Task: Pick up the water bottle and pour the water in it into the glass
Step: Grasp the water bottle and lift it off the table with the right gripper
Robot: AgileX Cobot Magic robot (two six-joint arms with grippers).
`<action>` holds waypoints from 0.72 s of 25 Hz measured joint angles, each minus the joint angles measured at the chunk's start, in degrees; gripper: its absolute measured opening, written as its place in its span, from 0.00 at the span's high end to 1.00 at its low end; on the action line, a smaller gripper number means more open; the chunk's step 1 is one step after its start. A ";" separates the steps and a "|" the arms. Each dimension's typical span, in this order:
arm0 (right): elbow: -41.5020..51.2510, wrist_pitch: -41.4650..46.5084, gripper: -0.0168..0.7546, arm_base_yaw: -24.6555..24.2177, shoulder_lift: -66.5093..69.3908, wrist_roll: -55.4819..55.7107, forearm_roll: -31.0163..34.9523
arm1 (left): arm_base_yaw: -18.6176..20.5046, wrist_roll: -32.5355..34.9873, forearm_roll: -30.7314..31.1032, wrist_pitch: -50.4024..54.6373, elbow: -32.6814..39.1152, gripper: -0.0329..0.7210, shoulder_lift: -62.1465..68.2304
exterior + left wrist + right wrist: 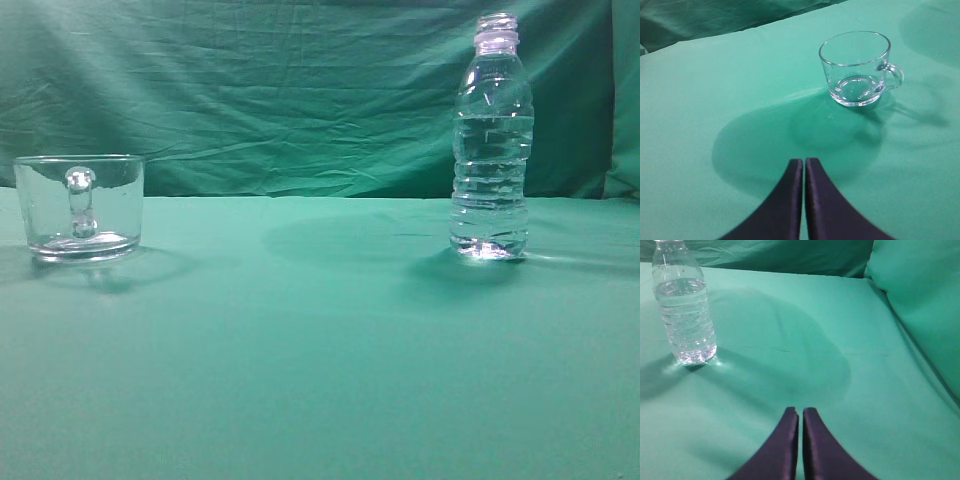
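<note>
Neither arm appears in the exterior view. In the right wrist view, the tall clear ribbed plastic water bottle (685, 310) is cut off at the top edge; its neck and mouth lie out of frame. In both wrist views, the dark tapered gripper fingers (790, 205) (785, 450) run off the bottom edge, hiding their bases. The clear colourless water (490, 180) shows only as a faint surface line.

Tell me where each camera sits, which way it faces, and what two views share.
Exterior: at table height, facing the backdrop; glass left, water bottle right; no robot parts.
Left wrist: above the table, slanting down at the glass; shut left tool shows.
Right wrist: slanting down at the water bottle; shut right tool shows.
Shared: each wrist object also appears in exterior.
</note>
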 joint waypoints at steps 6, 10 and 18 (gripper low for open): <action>0.00 0.00 0.98 0.00 0.00 0.00 0.00 | 0.00 0.00 0.00 0.00 0.00 0.96 0.00; 0.00 0.00 0.98 0.00 0.00 0.00 0.00 | 0.00 0.00 0.00 0.00 0.00 0.96 0.00; 0.00 0.00 0.98 0.00 0.00 0.00 0.00 | 0.00 0.00 0.00 0.00 0.00 0.96 0.00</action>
